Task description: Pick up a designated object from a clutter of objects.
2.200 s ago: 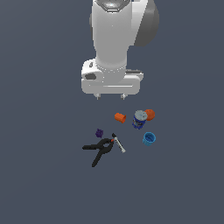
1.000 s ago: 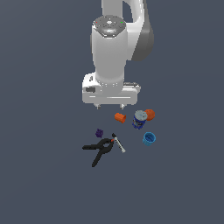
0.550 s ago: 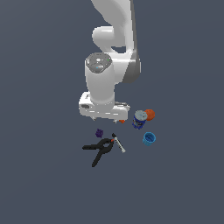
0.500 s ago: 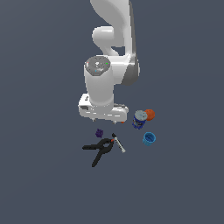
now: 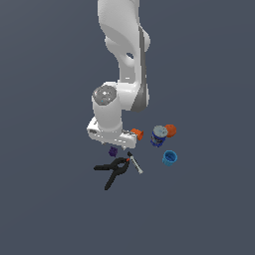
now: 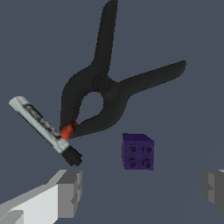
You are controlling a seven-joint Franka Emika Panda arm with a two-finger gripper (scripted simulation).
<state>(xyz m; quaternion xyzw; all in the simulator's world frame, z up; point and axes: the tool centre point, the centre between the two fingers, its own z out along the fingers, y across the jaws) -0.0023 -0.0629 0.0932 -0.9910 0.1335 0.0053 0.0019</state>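
One arm is in view, bent low over the clutter on the dark grey floor. In the wrist view the gripper [image 6: 140,192] is spread wide, and its two grey fingers [image 6: 70,192] stand well apart with nothing between them.

The purple block [image 6: 138,151] is a small dark cube with four studs on its upper face. It lies on the floor ahead of the open jaws, about midway between the two fingers, and touches neither finger. In the exterior view the purple block [image 5: 113,150] is in full view, just clear of the gripper body [image 5: 111,138].

Clutter positions, clock-face in the exterior view, taken from the purple block:
- Black spring clamp [image 5: 113,171]: 6 o'clock, just beside the block, handles pointing away toward 7 o'clock. In the wrist view the clamp [image 6: 105,89] has orange tips.
- Marker [image 5: 135,163]: 4 o'clock, lying against the clamp tips. It is white-bodied with a black cap [image 6: 43,130].
- Orange cylinder [image 5: 137,133]: 2 o'clock, near the gripper body.
- Blue can [image 5: 159,136]: 2 to 3 o'clock, upright.
- Orange ball [image 5: 170,131]: just beside the can, farther out.
- Light blue cup [image 5: 169,158]: 3 to 4 o'clock, well apart from the block.
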